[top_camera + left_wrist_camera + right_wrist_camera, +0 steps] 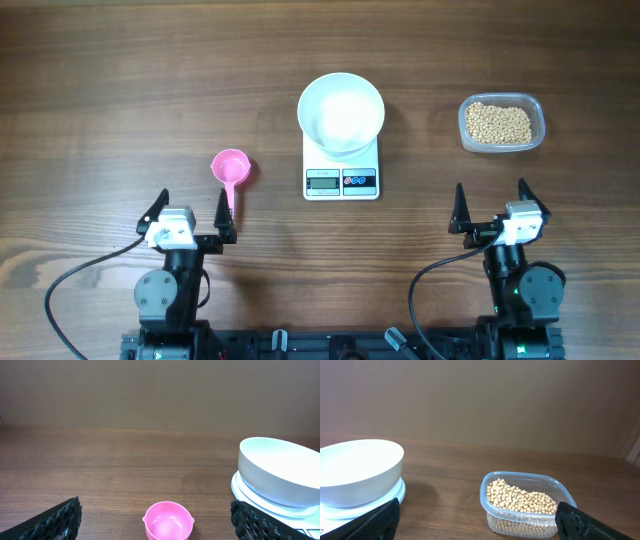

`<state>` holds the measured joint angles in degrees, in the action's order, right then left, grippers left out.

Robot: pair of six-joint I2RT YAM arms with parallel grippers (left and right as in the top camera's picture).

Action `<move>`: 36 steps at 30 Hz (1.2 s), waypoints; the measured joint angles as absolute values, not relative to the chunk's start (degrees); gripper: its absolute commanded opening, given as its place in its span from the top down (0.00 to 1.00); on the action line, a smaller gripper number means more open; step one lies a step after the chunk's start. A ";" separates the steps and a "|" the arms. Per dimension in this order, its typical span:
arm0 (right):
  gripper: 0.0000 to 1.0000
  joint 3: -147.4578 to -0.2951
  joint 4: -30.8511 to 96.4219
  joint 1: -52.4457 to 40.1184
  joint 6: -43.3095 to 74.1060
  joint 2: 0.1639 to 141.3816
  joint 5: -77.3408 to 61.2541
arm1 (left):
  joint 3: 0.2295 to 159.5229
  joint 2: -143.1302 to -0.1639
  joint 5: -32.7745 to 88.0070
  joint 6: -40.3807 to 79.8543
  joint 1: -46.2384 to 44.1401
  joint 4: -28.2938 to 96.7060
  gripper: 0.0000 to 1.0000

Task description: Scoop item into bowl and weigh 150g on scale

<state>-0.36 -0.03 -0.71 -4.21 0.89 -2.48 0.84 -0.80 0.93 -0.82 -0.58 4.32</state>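
Observation:
A white bowl (341,113) sits empty on the white scale (341,176) at the table's centre; it also shows as the bowl (277,472) and the bowl (357,471) in the wrist views. Tan beans (499,123) fill a clear container (502,144) at the right, and the right wrist sees the same beans (520,498). A pink scoop (231,172) lies left of the scale, its cup (167,521) empty. My left gripper (190,211) stands open just left of the scoop's handle. My right gripper (492,206) is open, near the front edge, apart from the container.
The wooden table (120,90) stretches bare to the left and back. Black cables (70,280) run from both grippers toward the front edge. A plain wall stands beyond the table's far edge.

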 measured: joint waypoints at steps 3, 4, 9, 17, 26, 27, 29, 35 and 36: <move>0.00 -0.36 -0.03 -0.71 -4.21 0.89 -2.48 | 0.84 -0.80 0.93 -0.82 -0.58 4.32 0.00; 0.01 -0.36 -0.03 -0.71 -4.19 0.89 -2.48 | 0.84 -0.80 0.93 -0.82 -0.58 4.32 0.00; 0.00 -0.36 -0.03 -0.71 -4.19 0.89 -2.48 | 0.84 -0.80 0.93 -0.82 -0.58 4.32 0.00; 0.00 -0.36 -0.03 -0.71 -4.21 0.89 -2.48 | 0.84 -0.80 3.57 0.82 -0.58 4.01 0.00; 0.00 -0.36 -0.03 -0.71 -4.21 0.89 -2.48 | 0.80 -0.84 15.05 4.12 -0.58 -12.51 0.00; 0.00 -0.36 -0.03 -0.71 -4.21 0.89 -2.48 | 1.91 -0.84 14.37 5.37 -0.58 -13.06 0.00; 0.00 -0.36 -0.03 -0.71 -4.21 0.89 -2.48 | 5.34 -0.84 12.88 7.77 -0.58 -12.21 0.00; 0.00 -0.36 -0.03 -0.73 -4.21 0.89 -2.48 | 18.13 -1.48 11.75 12.51 -0.58 -1.19 0.00; 0.00 -0.36 -0.03 -0.73 -4.21 0.89 -2.48 | 21.30 -2.37 11.35 14.31 -0.58 3.75 0.00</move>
